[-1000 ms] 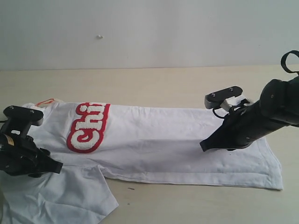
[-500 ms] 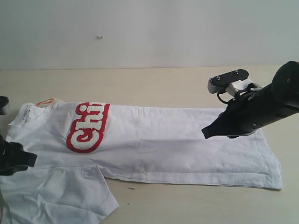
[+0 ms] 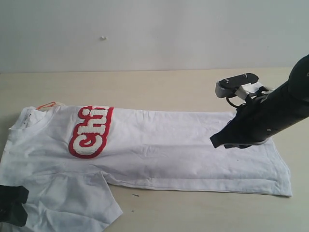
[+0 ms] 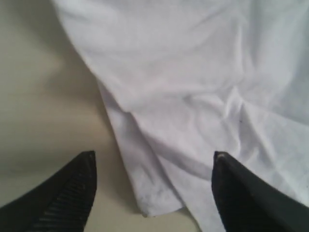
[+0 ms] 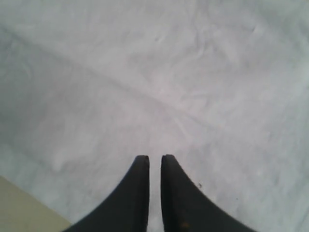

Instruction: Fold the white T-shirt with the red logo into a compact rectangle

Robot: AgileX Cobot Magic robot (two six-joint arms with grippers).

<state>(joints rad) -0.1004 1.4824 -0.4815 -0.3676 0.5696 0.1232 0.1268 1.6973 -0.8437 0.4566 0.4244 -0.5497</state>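
Black right hand [image 5: 154, 158]: clenched, only a slit between the tips, nothing in it. It hangs over the hem end of the white T-shirt [image 3: 169, 145]; contact unclear. Left hand [image 4: 154, 155]: released, spread wide, empty, above the shirt's near sleeve edge. Shirt lies flat on the beige tabletop [image 3: 145, 92]. Red logo [image 3: 91, 131] sits on the shirt's chest, showing "Chi"; orange tag [image 3: 47, 105] at its collar.

White T-shirt [image 3: 159, 145] flat, partly folded lengthwise, red logo [image 3: 91, 132] (half hidden) near collar
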